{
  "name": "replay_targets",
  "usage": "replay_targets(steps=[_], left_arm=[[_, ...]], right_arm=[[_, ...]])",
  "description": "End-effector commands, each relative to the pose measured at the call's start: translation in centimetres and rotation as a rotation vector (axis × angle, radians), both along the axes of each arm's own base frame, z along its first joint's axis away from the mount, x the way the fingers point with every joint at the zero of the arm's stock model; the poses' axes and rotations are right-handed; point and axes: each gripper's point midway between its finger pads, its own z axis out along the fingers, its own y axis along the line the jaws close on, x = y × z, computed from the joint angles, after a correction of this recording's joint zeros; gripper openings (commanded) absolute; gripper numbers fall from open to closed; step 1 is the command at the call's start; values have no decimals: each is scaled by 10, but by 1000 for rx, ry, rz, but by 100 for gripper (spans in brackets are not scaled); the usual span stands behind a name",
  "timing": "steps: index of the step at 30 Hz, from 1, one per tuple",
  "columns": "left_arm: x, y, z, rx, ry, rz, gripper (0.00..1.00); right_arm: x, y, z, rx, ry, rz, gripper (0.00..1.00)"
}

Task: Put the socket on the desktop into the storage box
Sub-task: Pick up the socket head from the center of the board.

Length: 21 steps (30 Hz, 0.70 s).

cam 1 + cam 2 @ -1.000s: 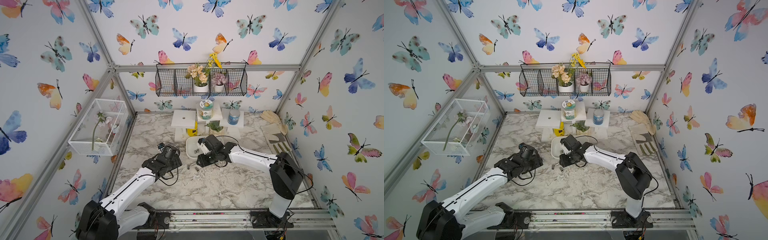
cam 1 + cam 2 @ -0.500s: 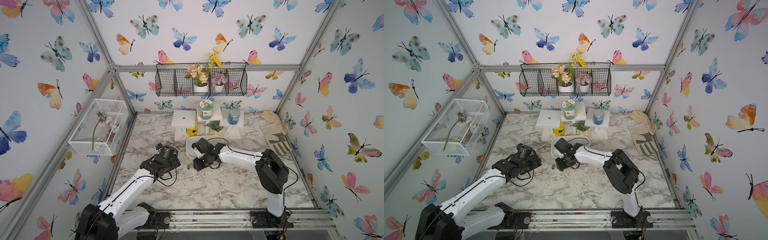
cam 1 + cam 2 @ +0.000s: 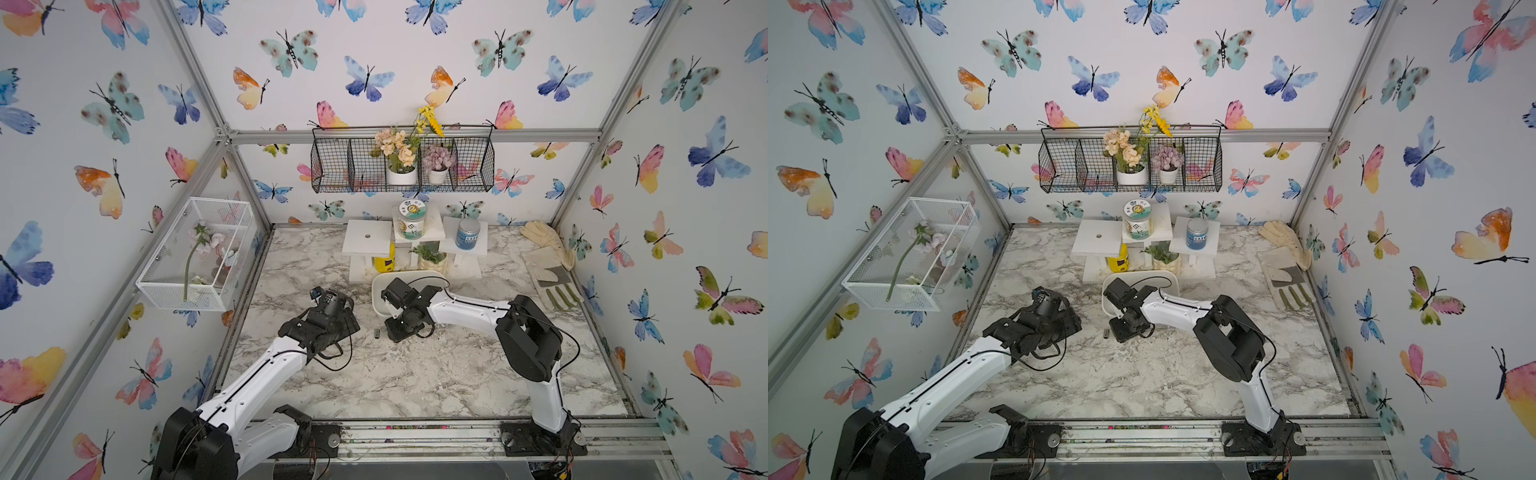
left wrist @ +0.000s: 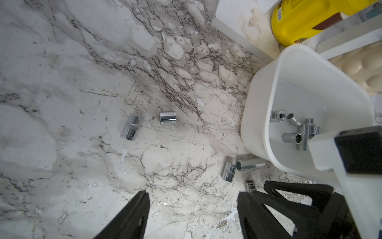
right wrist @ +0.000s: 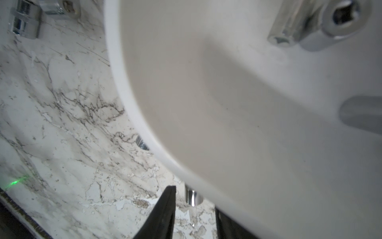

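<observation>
The right fingers [image 5: 163, 211] stand narrow on either side of a small socket [image 5: 192, 197], which is upright on the worktop [image 5: 62, 103] just beside the outer wall of the storage box [image 5: 206, 103]. The box rim hides the far finger's tip, so I cannot tell whether they are pressing on the socket or only straddling it. The left fingers [image 4: 142, 207] are spread wide and hold nothing, hovering over bare worktop near the box. The job looks partly done. Inside the box lie a stubby socket [image 4: 278, 115], a slim socket [image 4: 294, 120] and a cluster of other sockets. Outside it, besides the small one between the right fingers, four more lie on the worktop. A fat socket [image 4: 130, 127] and a short socket [image 4: 167, 118] are near each other and well apart from the box. A ribbed socket [image 4: 229, 171] touches or nearly touches a long socket [image 4: 249, 163] just beside the box wall. By my reckoning five are left to lift in, and the small one is the piece in hand; its lift over the rim is not yet made.
</observation>
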Motion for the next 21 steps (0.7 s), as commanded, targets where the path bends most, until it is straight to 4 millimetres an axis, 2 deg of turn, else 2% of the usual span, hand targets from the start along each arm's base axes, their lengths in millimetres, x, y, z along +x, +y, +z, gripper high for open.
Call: replay_targets(steps=[1, 21], left_arm=[[-5, 0, -9, -5, 31, -24, 72], [-7, 4, -13, -17, 38, -10, 72]], right_arm=[[-1, -2, -5, -46, -9, 17, 36], [-2, -3, -24, -114, -11, 33, 29]])
